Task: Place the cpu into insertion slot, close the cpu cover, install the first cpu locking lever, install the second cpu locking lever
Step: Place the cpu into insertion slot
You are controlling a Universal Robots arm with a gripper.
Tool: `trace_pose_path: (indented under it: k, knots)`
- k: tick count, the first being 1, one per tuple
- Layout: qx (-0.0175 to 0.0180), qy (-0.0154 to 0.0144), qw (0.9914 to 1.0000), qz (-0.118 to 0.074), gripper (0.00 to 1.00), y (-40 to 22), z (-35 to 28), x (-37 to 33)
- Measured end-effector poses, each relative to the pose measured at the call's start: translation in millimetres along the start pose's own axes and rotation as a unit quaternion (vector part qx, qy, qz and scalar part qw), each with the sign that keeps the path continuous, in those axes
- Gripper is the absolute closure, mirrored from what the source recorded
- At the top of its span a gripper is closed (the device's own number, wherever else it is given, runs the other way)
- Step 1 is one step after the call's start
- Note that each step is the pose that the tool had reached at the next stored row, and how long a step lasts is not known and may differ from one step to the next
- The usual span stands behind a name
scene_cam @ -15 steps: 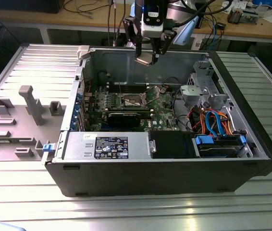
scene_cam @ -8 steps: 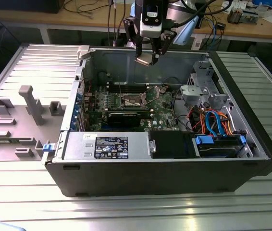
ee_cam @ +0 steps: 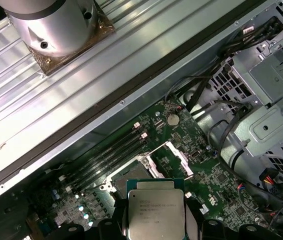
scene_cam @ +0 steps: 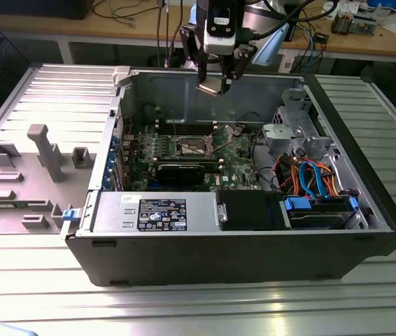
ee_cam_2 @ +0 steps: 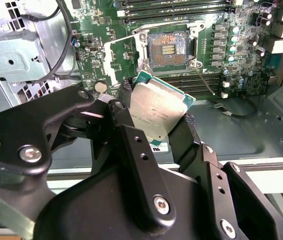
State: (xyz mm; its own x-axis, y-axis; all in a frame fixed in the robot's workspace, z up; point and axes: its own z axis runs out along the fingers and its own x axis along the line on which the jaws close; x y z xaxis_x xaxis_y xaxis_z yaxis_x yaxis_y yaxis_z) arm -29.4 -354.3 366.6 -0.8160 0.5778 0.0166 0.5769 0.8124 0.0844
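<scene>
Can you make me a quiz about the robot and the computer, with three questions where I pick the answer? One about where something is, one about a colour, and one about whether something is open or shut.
1. Where is the chip?
A. In a person's hand.
B. Held between the jaws above the open computer case.
C. Lying on the grey table.

2. What colour is the circuit board?
A. Green.
B. Red.
C. Yellow.

3. How is the socket now?
A. Uncovered and empty.
B. Filled with a chip.
C. Shut under its cover.

Answers:
1 B: the exterior view shows the jaws gripping the chip high over the case.
2 A: it looks green in both wrist views.
3 A: the second wrist view shows its bare contacts, and the chip is held apart from it.
</scene>
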Motion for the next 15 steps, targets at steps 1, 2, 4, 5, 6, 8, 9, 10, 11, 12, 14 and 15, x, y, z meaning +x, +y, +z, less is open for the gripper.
trace_pose_path:
  k: [1, 2, 4, 5, 6, 8, 9, 10, 11, 12, 14, 15]
  knots:
    - [0.0001, -0.0001, 1.00000, 0.000, 0.45, 0.0, 0.0, 0.0]
    - [0.0001, -0.0002, 1.00000, 0.001, 0.45, 0.0, 0.0, 0.0]
    - [0.0002, -0.0005, 0.99999, 0.005, 0.45, -0.1, 0.0, -0.1]
    - [0.0001, -0.0009, 0.99996, 0.009, 0.45, -0.1, 0.1, 0.0]
    - [0.0001, -0.0015, 0.99990, 0.014, 0.45, -0.1, 0.2, 0.0]
    - [0.0002, -0.0026, 0.99965, 0.026, 0.45, -0.1, 0.4, 0.0]
    - [0.0001, -0.0032, 0.99946, 0.033, 0.45, -0.1, 0.5, 0.0]
    - [0.0001, -0.0034, 0.99938, 0.035, 0.45, -0.1, 0.5, -0.1]
    - [0.0001, -0.0035, 0.99933, 0.037, 0.45, -0.1, 0.6, -0.1]
    - [0.0001, -0.0039, 0.99919, 0.040, 0.45, -0.1, 0.7, -0.1]
    - [-0.0001, -0.0049, 0.99868, 0.051, 0.45, -0.2, 1.0, 0.0]
    - [-0.0001, -0.0055, 0.99832, 0.058, 0.45, -0.2, 1.1, -0.1]
